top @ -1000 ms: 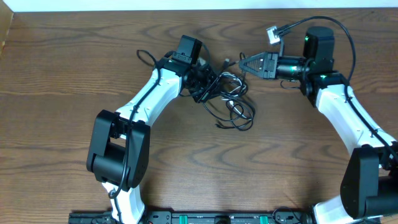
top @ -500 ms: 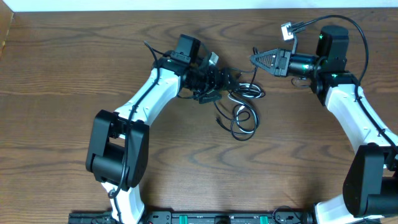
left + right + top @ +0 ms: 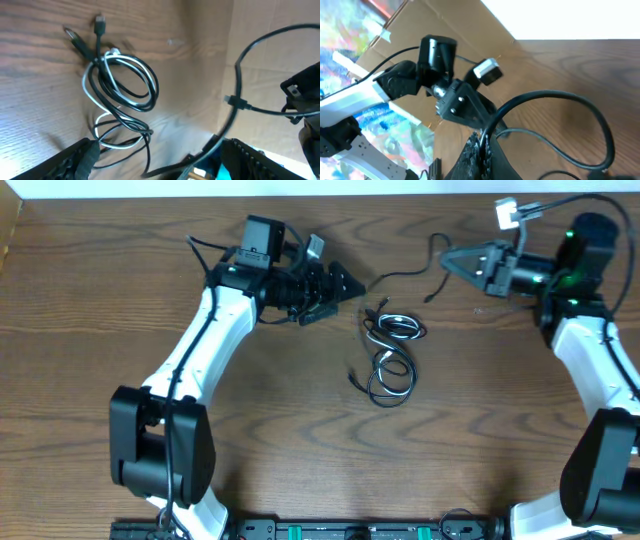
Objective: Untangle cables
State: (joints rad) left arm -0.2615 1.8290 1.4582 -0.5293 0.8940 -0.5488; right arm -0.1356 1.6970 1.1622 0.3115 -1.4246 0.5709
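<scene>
A bundle of cables [image 3: 390, 355], black strands looped with one white, lies on the wooden table between the arms; the left wrist view shows the bundle [image 3: 120, 85] with two plug ends at its top. My left gripper [image 3: 335, 295] hovers left of the bundle, open, with nothing between its fingers [image 3: 75, 155]. My right gripper [image 3: 448, 260] is at the back right, shut on a black cable [image 3: 400, 275] that trails left toward the bundle. In the right wrist view this cable [image 3: 545, 95] arcs out from the shut jaws of the right gripper [image 3: 485, 145].
A white strip [image 3: 300, 188] borders the table's far edge. Cardboard [image 3: 445, 20] stands beyond the table on the left. The arm bases sit at the front edge [image 3: 350, 530]. Bare wood lies left of and in front of the bundle.
My left gripper opened, let go of the bundle and drew back left. The right gripper moved right and back, pulling a black cable out; the bundle now lies loose on the table.
</scene>
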